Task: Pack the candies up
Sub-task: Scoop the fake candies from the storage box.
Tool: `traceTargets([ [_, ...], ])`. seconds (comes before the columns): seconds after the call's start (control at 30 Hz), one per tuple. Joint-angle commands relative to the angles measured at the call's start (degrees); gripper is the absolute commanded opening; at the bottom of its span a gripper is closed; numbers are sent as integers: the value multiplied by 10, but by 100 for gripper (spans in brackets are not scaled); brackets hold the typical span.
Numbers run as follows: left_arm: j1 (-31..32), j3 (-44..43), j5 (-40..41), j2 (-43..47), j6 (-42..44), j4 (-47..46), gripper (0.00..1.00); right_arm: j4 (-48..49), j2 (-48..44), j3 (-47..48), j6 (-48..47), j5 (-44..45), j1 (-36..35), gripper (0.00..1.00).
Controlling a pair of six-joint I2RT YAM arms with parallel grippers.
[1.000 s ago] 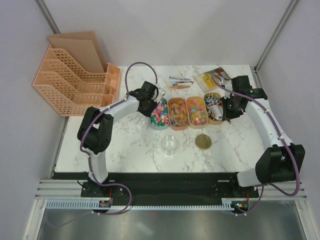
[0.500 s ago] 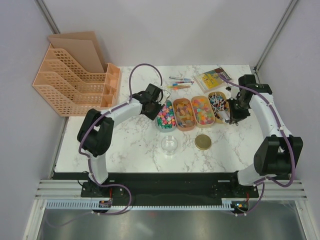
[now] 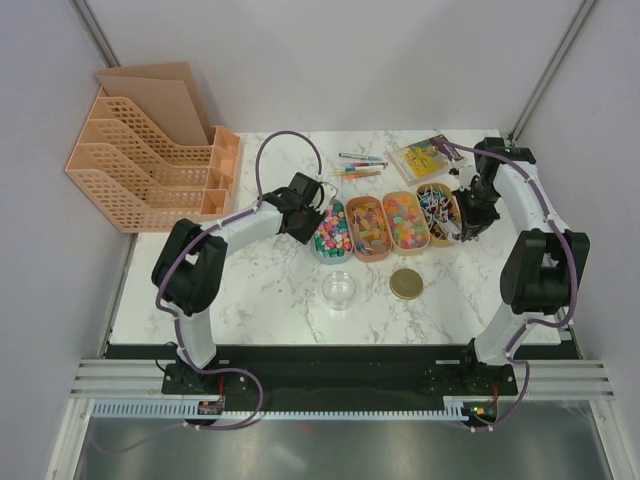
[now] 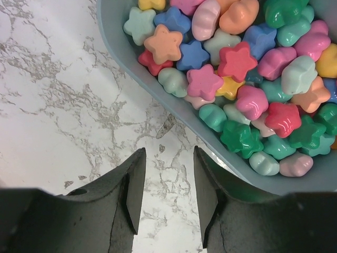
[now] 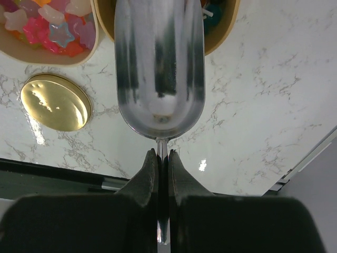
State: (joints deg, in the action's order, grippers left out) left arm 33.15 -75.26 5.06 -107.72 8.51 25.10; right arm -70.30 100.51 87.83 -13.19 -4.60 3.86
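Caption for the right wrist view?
Right gripper pinching empty metal scoop by its stem over the marble table, beside the gold lid.

I work in a robot lab cell, not a home or a shop. The marble-patterned table (image 3: 250, 290) is boxed in: behind it and to both sides stand blank grey panels (image 3: 350, 60), held by bare aluminium posts (image 3: 100, 35). Along its near edge runs a metal rail (image 3: 120, 380) with a slotted cable duct (image 3: 340, 410). My left arm (image 3: 245, 215) and right arm (image 3: 527, 200) are bolted there, purple cables (image 3: 285, 133) looping off them. On the table, things sit laid out like test props: an orange file rack (image 3: 140, 170) at its far left corner, oval trays (image 3: 358, 257) of candies (image 3: 333, 230) at its middle.
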Motion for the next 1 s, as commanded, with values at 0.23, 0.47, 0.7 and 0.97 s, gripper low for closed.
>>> traceTargets([
  [0.23, 2, 4, 11, 29, -7, -30, 49, -67, 61, 64, -40, 25, -11, 0],
  [0.47, 2, -4, 12, 33, -6, -31, 49, -108, 108, 120, -39, 30, -35, 0],
  [0.7, 2, 15, 22, 62, -5, -32, 49, -133, 177, 187, -38, 32, -35, 0],
  [0.97, 2, 24, 25, 69, 0, -38, 49, -126, 217, 215, -30, 28, -54, 0],
])
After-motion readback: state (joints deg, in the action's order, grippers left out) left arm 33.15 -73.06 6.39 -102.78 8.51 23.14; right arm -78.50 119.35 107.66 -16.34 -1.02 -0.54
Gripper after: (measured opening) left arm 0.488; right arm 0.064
